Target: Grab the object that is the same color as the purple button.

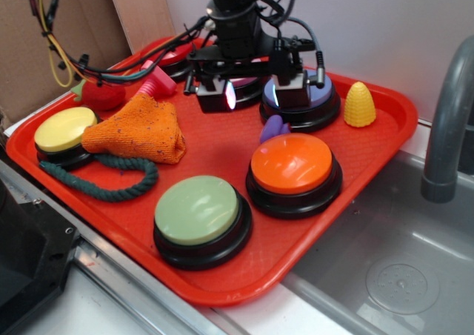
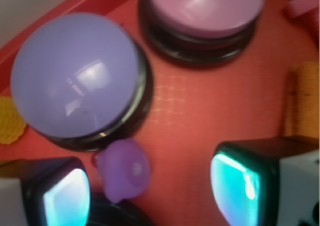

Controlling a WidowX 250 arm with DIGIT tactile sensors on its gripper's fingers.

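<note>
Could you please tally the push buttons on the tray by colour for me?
Yellow button: 1
Green button: 1
Orange button: 1
Purple button: 1
Pink-lilac button: 1
Red button, mostly hidden behind the arm: 1
Total: 6

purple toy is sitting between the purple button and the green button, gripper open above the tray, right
Not quite. The purple toy sits between the purple button and the orange button, not the green one; the exterior view shows the green button nearer the tray's front edge. The rest holds: the gripper is open above the tray, with nothing between its fingers.
</note>
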